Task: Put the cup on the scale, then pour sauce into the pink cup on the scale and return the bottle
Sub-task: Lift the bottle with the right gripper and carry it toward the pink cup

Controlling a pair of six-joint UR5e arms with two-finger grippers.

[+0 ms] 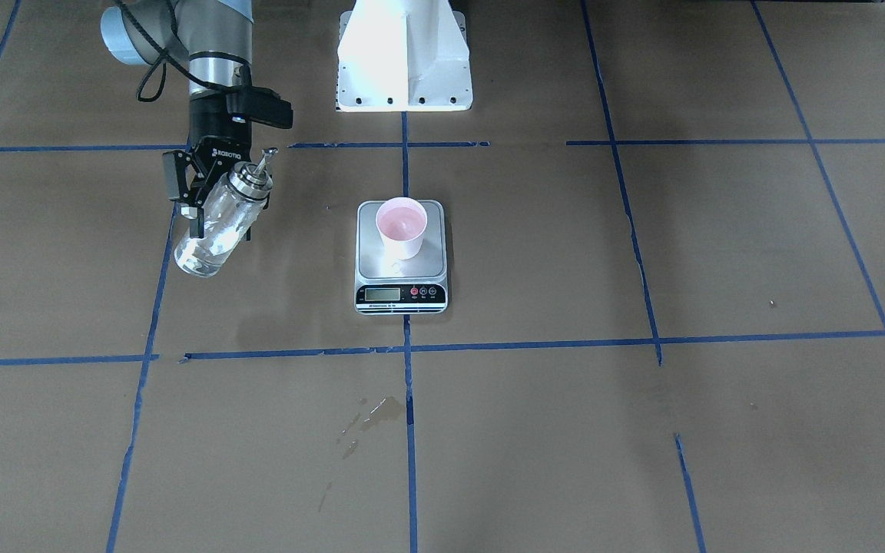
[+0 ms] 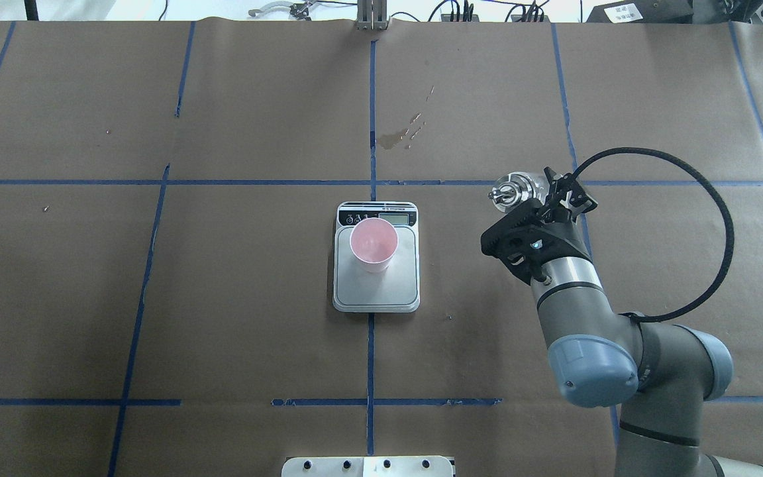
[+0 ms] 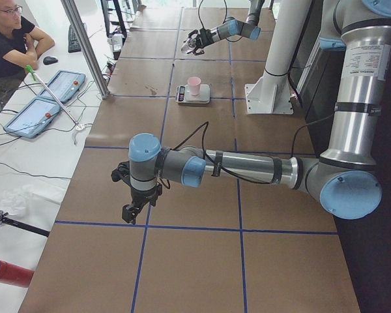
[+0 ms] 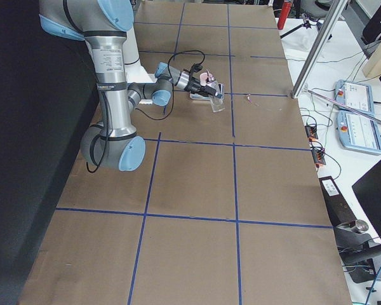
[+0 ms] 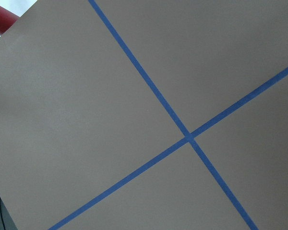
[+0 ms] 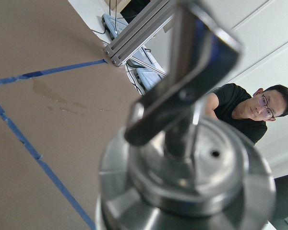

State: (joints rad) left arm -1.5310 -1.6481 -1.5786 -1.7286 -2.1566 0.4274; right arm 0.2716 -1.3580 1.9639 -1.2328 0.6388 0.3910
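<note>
The cup (image 1: pixel 402 225), white outside and pink inside, stands upright on the scale (image 1: pixel 402 288) at the table's middle. Both also show in the overhead view, the cup (image 2: pixel 373 245) on the scale (image 2: pixel 376 295). My right gripper (image 1: pixel 220 223) is shut on the bottle (image 1: pixel 216 226) and holds it tilted above the table, apart from the scale, silver cap (image 1: pixel 250 180) uppermost. Clear sauce (image 1: pixel 198 259) sits at the bottle's low end. The cap and spout (image 6: pixel 182 167) fill the right wrist view. My left gripper (image 3: pixel 133 208) hangs over bare table far from the scale; it is wide open.
A dried stain (image 1: pixel 373 411) marks the brown paper on the operators' side of the scale. The white base mount (image 1: pixel 404 57) stands behind the scale. An operator (image 3: pixel 10 39) sits beyond the table's edge by two pendants (image 3: pixel 49 98). Blue tape lines grid the table.
</note>
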